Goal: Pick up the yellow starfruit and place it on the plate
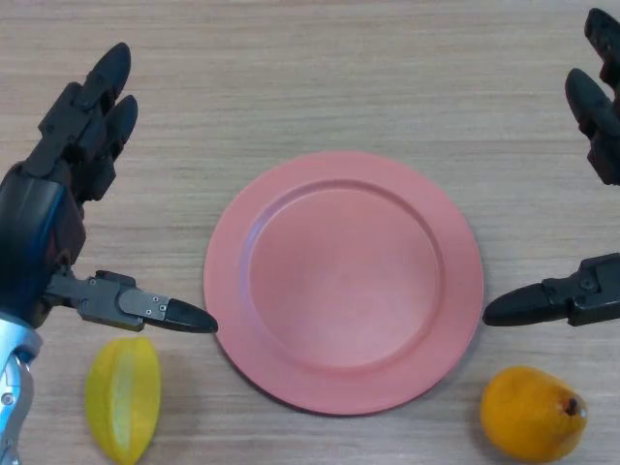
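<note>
While the yellow starfruit (123,398) lies untouched at the table's (320,77) near edge, toward its left corner, my left hand (68,194) hangs just above and beyond it, fingers straight and spread, grasping nothing. The fruit's long axis runs roughly from the near edge away toward the far one, tilted slightly, and its far tip sits just under my left thumb (160,312), which points right toward the plate. That makes my left hand plainly the nearer one; a short drop toward the near edge looks like all the reach calls for, with the grasp best closed across the fruit's narrow width.

At the near right corner rests an orange pear-shaped fruit (534,413), no part of the job. My right hand (591,194) shows at the right edge, relaxed and empty, its thumb (552,300) aimed left at the plate, well apart from the starfruit.

Between the two hands, at mid-table, the pink plate (232,291) stands bare, its left rim just beside the starfruit, so the carry should be brief.
</note>
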{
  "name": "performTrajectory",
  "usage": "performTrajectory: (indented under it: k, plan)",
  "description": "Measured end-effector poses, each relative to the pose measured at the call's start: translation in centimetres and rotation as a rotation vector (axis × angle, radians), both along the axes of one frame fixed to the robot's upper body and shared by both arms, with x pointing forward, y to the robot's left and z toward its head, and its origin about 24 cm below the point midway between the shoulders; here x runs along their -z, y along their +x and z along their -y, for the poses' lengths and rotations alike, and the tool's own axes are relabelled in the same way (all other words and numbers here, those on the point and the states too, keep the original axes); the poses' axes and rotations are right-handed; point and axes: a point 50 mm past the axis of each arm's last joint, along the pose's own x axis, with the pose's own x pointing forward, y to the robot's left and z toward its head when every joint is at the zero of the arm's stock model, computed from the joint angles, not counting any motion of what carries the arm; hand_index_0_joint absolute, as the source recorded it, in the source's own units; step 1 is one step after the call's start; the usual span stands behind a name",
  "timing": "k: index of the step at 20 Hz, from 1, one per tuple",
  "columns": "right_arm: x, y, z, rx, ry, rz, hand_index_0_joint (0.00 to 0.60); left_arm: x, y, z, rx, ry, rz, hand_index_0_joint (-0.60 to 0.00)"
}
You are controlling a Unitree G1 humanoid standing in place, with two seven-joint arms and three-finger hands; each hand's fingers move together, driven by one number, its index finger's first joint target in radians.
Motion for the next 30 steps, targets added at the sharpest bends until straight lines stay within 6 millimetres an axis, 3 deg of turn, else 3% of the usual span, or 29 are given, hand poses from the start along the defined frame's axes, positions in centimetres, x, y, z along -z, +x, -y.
performTrajectory:
  k: [8,16,21,24,28,30]
  plan:
    - [0.3,0.2,0.1,0.004,0.004,-0.017,0.000,-0.2,-0.3,0.0,-0.006,0.001,-0.004,0.000]
    - [1.7,1.7,-1.0,-0.045,0.014,-0.076,0.000,1.0,-3.6,-3.2,-0.115,0.221,-0.003,0.000]
    - [2.5,2.9,-1.8,-0.078,0.036,-0.089,0.000,3.3,-6.4,-5.2,-0.127,0.311,0.018,0.000]
    - [2.9,3.0,-2.8,-0.117,0.035,-0.107,0.000,4.8,-7.1,-5.4,-0.125,0.376,0.032,0.000]
    - [2.9,3.3,-3.3,-0.133,0.042,-0.108,0.000,7.9,-8.0,-6.6,-0.156,0.510,-0.077,0.000]
    - [2.9,3.3,-3.4,-0.137,0.044,-0.110,0.000,9.1,-8.3,-7.0,-0.158,0.495,-0.119,0.000]
